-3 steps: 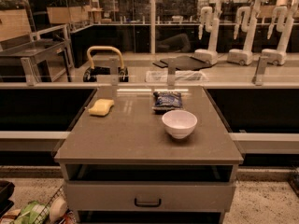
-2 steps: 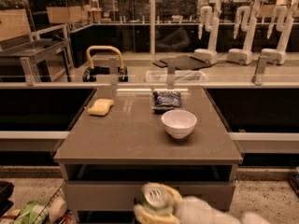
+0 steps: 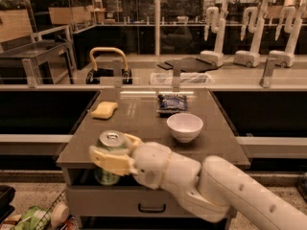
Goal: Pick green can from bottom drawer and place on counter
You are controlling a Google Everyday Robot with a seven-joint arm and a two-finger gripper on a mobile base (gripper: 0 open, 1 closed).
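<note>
1. Gripper [image 3: 114, 154] sits at the near-left corner of the tabletop [image 3: 144, 128]. The arm [image 3: 216, 188] comes in from the near right.
2. The jaws are clamped on the green can [image 3: 111, 140]: one yellowish finger [image 3: 109, 162] crosses the can's near side and the other is at its far right side.
3. The can is upright with its silver top facing up. In view it overlaps the tabletop's near-left edge, with the top above the edge line and the base in front of the dark gap under it. I can't tell whether it is over the surface or just in front of it.
4. It is not resting on anything (only the jaws are touching it).
5. On the tabletop: white bowl [image 3: 184, 126] right of centre, blue snack bag [image 3: 172, 102] just beyond it, and yellow sponge [image 3: 104, 110] at far left. All are well apart from the can.
6. Drawer front with dark handle [image 3: 151, 208] is below the arm.
</note>
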